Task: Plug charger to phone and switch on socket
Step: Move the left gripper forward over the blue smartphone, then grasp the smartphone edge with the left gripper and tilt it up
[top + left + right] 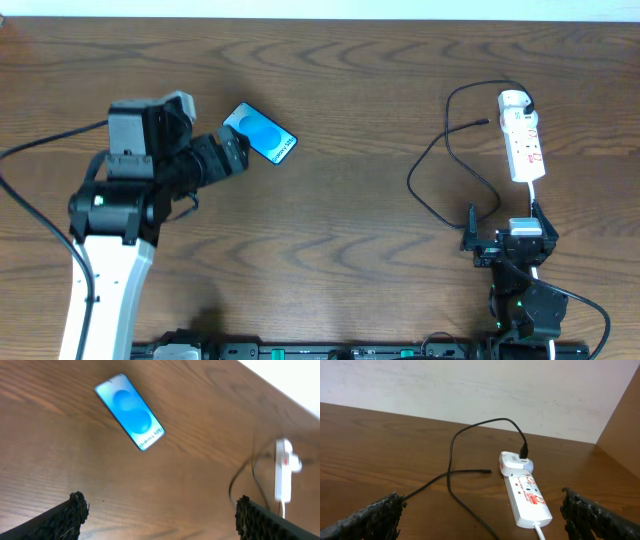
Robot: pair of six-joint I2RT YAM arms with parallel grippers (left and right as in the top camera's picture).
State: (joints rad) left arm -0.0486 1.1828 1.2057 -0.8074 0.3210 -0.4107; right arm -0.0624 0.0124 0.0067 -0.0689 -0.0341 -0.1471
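Black ribbed fingertips [75, 512] are filling the bottom corners of the left wrist view. The left gripper [161, 507] is hanging with its jaws spread wide, and only bare wood is showing between them. It is gripping nothing.

The phone [130, 411] is lying flat on the table [380, 220], screen up and glowing blue-cyan, turned diagonally. From overhead it is sitting in the left half, just beyond the left gripper's tip. I cannot tell from that view whether they are touching (the wrist view is showing a clear gap).

The right gripper [482, 502] is likewise standing wide apart and holding nothing. It is pointing toward the socket [527, 497], which is lying on the far right of the table with its white cord running back toward the right arm.

A white adapter [512, 465] is sitting in the outlet at the socket's far end. The charger [451, 457] is rising from it, arching leftward and looping down across the wood. Its plug tip [485, 471] is resting loose on the table just left of the adapter, well apart from the phone.

The state of the switch is not readable at this resolution.
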